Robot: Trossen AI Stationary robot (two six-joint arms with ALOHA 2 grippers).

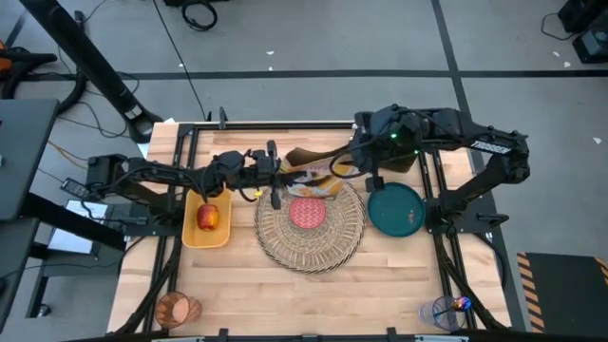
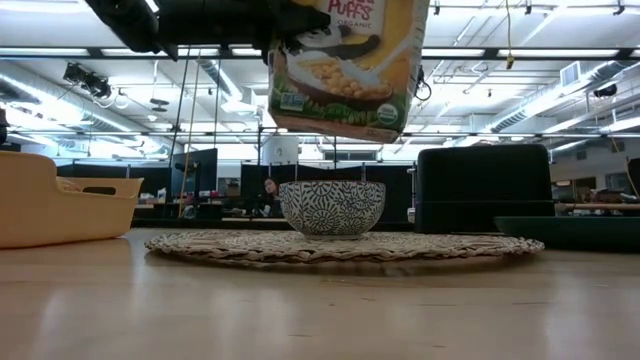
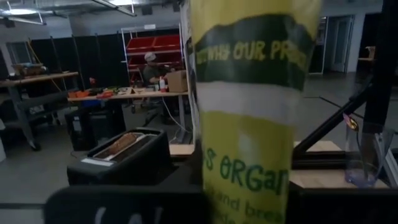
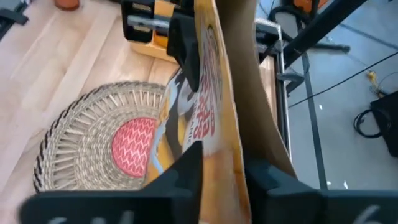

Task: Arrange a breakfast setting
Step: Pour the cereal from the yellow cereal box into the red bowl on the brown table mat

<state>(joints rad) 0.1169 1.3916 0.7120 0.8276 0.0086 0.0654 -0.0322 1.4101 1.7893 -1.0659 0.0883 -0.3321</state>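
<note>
A yellow cereal box (image 1: 313, 177) hangs tilted above the small bowl (image 1: 307, 212), pink inside, which stands on the round woven placemat (image 1: 309, 237). In the low view the box (image 2: 345, 65) is clear above the bowl (image 2: 332, 208). My left gripper (image 1: 273, 178) is shut on the box's left end and my right gripper (image 1: 355, 163) on its right end. The teal plate (image 1: 396, 209) lies right of the mat. The red apple (image 1: 208, 218) lies in a yellow bin (image 1: 206, 239). The brown toast (image 3: 121, 144) sticks out of a black toaster (image 3: 118, 167). My left gripper pinches the box's left end between its two fingers; one finger (image 4: 186, 56) lies across the printed face (image 4: 202, 99). It comes level from the table's left. The box is lifted clear above the bowl. Its narrow side (image 3: 249, 112) fills the middle of the left wrist view. My right gripper pinches the box near its brown open end (image 4: 233, 177) between its two fingers (image 4: 186, 180), one on the printed face, the other inside the open box. It comes from the table's right side. The box is lifted clear and tilted, above the mat.
The translucent orange cup (image 1: 178, 309) stands at the near left corner. The blue spoon (image 1: 462, 303) stands in a clear cup (image 1: 440, 313) at the near right corner. Metal frame rails (image 1: 432, 190) run along both sides. Bare wood (image 1: 313, 294) lies near of the mat.
</note>
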